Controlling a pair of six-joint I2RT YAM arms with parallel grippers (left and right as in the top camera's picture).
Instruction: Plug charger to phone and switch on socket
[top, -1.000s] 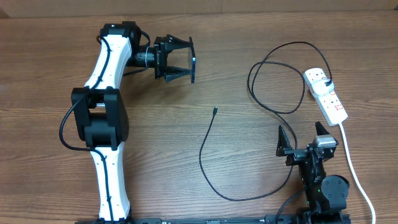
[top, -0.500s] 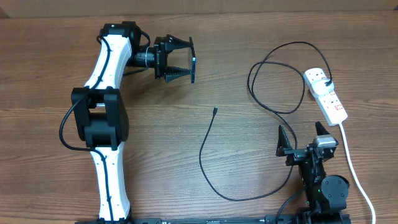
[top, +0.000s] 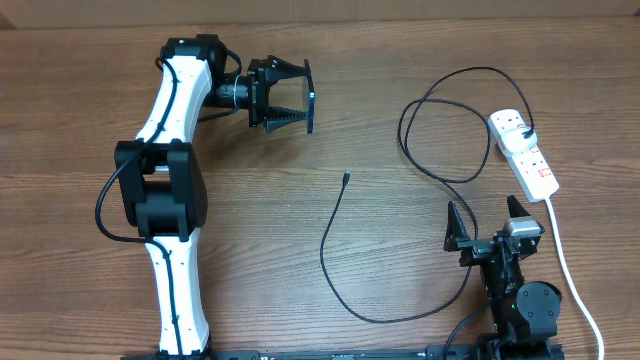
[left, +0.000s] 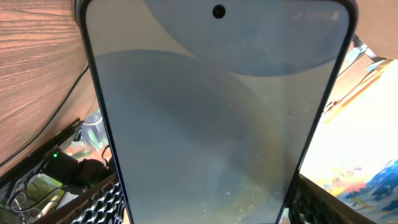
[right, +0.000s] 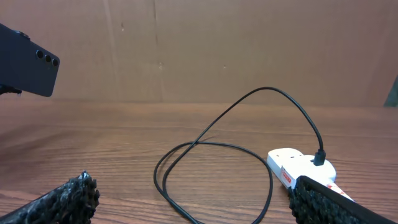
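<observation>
My left gripper (top: 300, 97) is shut on the phone (top: 311, 110) and holds it edge-on above the back middle of the table. In the left wrist view the phone's grey-blue screen (left: 211, 106) fills the frame between the fingers (left: 208, 214). The right wrist view shows its dark back (right: 28, 68). The charger's small tip (top: 345, 179) lies free mid-table. Its thin black cable (top: 330, 270) loops right (right: 217, 168), and its black plug (top: 527, 135) sits in the white socket (top: 530, 160), also in the right wrist view (right: 295, 163). My right gripper (top: 487, 225) is open and empty, near the front right (right: 199, 211).
The socket's thick white cord (top: 572, 275) runs down the right side toward the front edge, beside the right arm's base (top: 525, 305). The left arm (top: 165, 190) spans the table's left side. A brown wall (right: 249, 43) stands behind the table.
</observation>
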